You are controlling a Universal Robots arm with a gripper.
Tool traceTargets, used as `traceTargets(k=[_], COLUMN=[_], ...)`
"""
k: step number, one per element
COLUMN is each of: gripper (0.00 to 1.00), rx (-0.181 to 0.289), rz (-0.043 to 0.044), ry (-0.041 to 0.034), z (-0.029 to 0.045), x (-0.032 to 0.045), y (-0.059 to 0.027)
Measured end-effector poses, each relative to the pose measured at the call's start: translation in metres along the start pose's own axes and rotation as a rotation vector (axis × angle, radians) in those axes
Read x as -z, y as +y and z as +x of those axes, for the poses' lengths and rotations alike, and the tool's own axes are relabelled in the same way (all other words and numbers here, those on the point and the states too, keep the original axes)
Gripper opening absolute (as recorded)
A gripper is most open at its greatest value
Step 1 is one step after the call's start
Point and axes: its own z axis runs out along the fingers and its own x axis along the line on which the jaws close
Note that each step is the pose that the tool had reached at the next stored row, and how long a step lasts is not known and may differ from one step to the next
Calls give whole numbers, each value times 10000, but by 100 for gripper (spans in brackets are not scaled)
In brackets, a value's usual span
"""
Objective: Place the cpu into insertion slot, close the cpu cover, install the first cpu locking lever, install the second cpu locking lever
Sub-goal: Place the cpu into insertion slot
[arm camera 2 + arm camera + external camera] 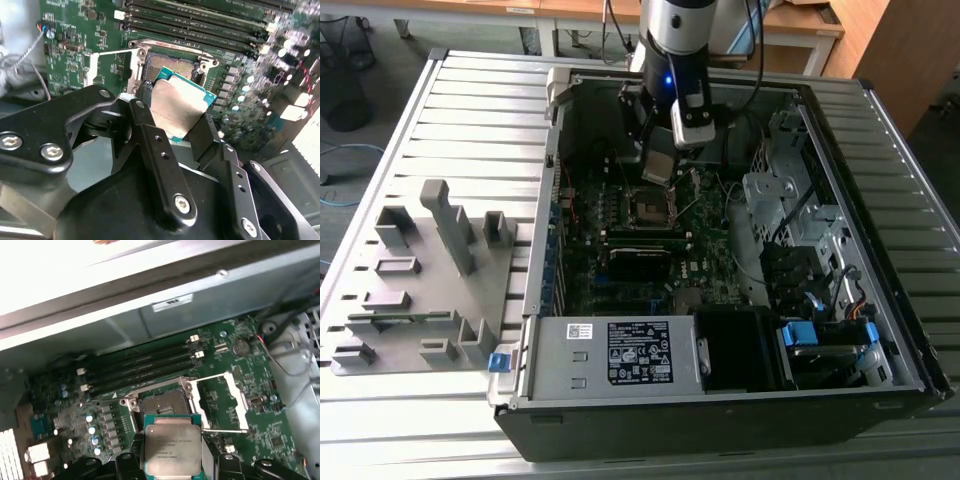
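Item: tool point(175, 117) is clamping the chip point(172, 447) by opposite edges, holding it above the open socket point(161, 404) beside the flipped-back cover point(220, 400), probably needing level, corner-matched seating.

The cpu point(172, 449) is seen gripped at two opposite edges by the black fingers point(128, 463) of the gripper point(175, 465), with its dull metal top turned to the camera. It is held off the green motherboard point(280, 435) and is not seated. The insertion slot point(161, 402) is observed open with its contact field exposed, one edge overlapped by the chip. The cpu cover point(239, 401) is found swung open and lying just beside the slot, with bare board visible through its window. Long memory slots point(145, 365) are noted beyond the slot from the chip. A row of capacitors point(92, 429) is recorded alongside.
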Motion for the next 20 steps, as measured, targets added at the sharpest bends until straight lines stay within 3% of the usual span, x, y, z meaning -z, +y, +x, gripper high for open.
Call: traceTargets(k=[16,20], gripper=[54,54], rx=[-2866,-2892], rz=[-37,-39], ry=[-256,-259], z=[0,0], x=[-25,-26], y=[-3,-2])
